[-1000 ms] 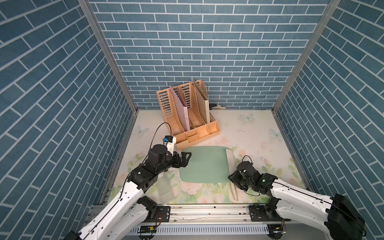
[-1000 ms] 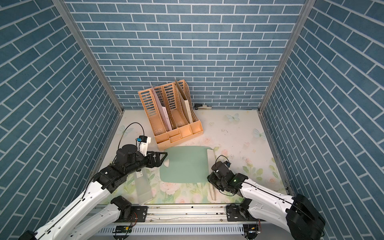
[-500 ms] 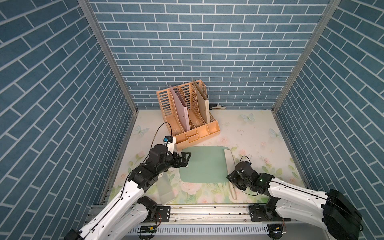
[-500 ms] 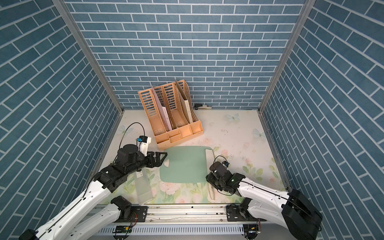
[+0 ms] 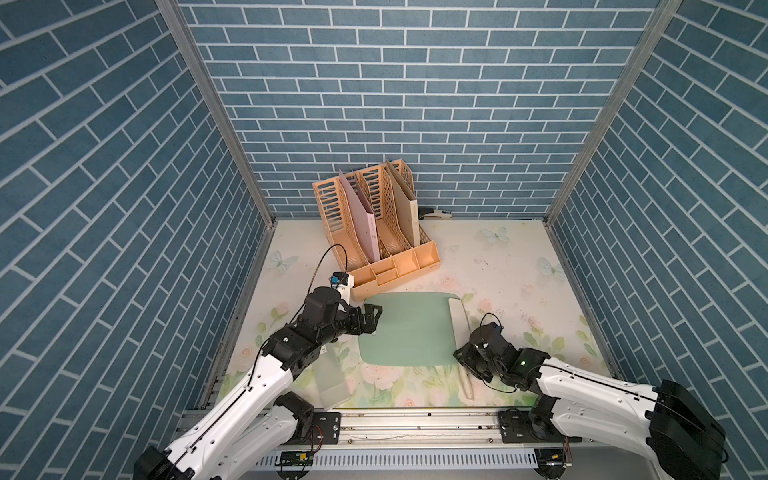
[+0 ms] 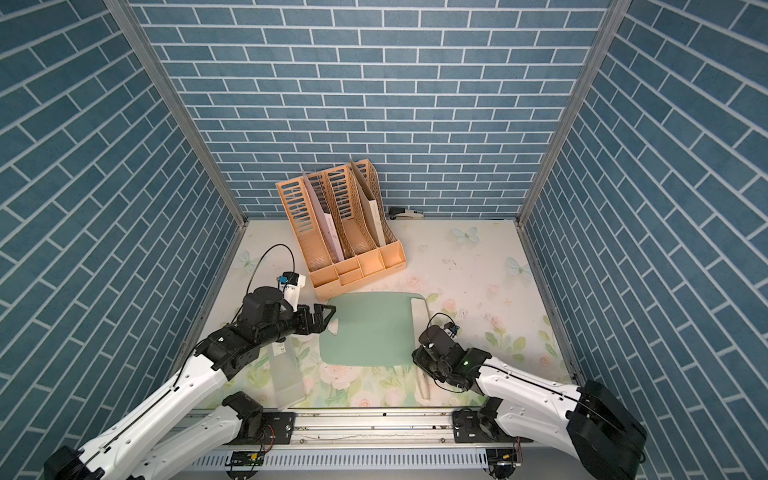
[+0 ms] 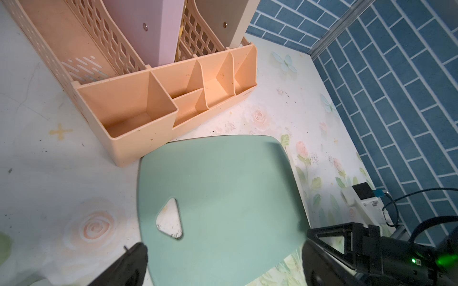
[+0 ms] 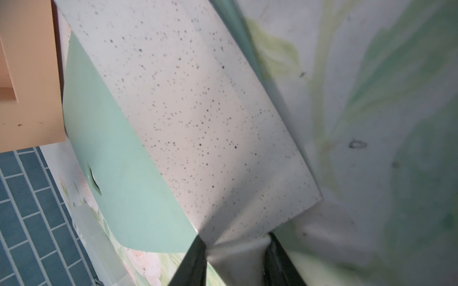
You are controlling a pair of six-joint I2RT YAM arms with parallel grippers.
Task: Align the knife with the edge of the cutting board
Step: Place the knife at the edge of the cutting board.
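Knife [image 5: 458, 324] along cutting board [image 5: 407, 332] edge; seemingly flush

Knife [image 5: 457, 328] and right pincer [image 8: 234, 245] slightly leftward.

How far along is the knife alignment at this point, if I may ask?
Done: knife lies along the board's edge, roughly parallel. In hand: right gripper grips its handle; left gripper hovers open at the opposite edge. Left: perhaps a final nudge, then release.
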